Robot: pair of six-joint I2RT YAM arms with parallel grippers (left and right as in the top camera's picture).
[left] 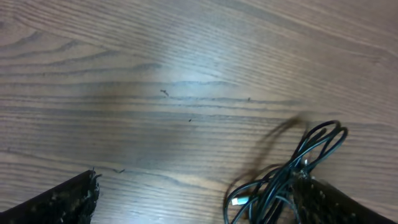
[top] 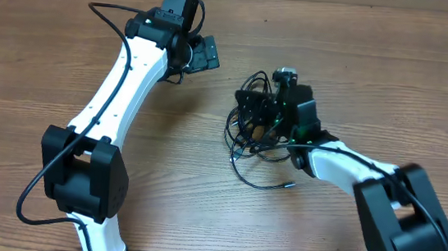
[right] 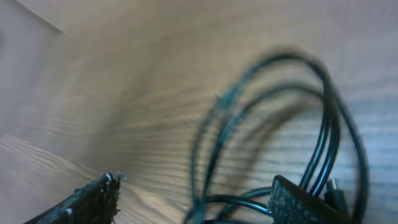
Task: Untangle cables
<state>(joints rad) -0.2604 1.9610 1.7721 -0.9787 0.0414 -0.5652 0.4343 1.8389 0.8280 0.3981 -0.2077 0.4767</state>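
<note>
L gripper (left: 196, 180) apart | R gripper (right: 194, 182) apart | cables (right: 326, 130) btwn R jaws

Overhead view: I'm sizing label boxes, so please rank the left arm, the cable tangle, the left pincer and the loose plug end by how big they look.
Largest to smallest:
1. left arm, by far
2. cable tangle
3. left pincer
4. loose plug end, clearly smallest
</note>
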